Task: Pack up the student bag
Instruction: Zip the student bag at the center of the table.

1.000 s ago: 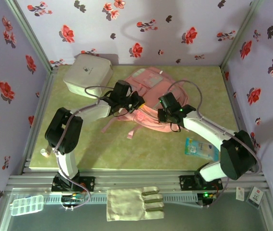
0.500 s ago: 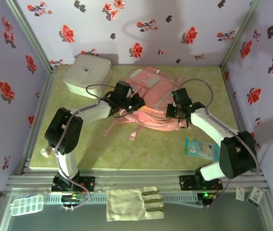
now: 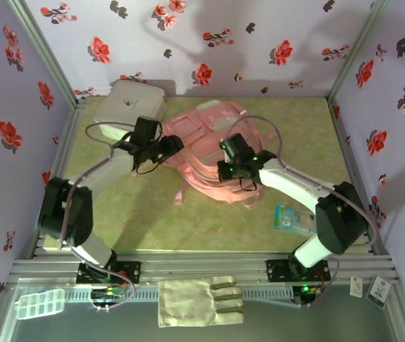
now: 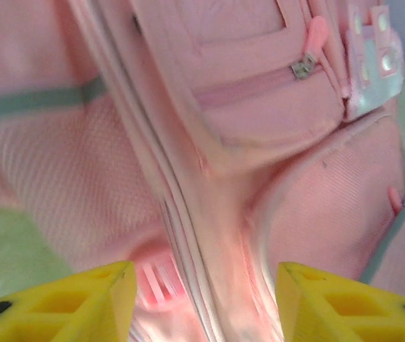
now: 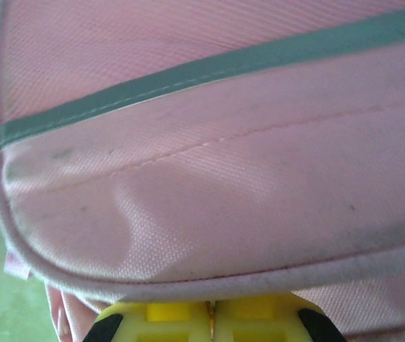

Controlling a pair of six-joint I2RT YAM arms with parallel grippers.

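Green table [image 3: 209, 221] carries the student bag [image 3: 209, 135], mid-table toward the back. Left gripper [image 4: 202, 299] stands spread over it — right gripper [image 5: 209, 313] is pressed together at its edge. Positioning step, I judge; next needs a grip on a zipper pull [image 4: 302, 66].

— The student bag [image 5: 209, 178] just ahead of the right gripper [image 5: 211, 308]: cloth?
— Matt pink woven cloth, a smooth grey band [image 5: 188, 73] across it. The fingers [image 5: 167, 317] look like yellow plastic.

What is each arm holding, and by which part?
Left fingers open, holding nothing. Right fingers shut at the edge of the student bag; grip cannot be told.
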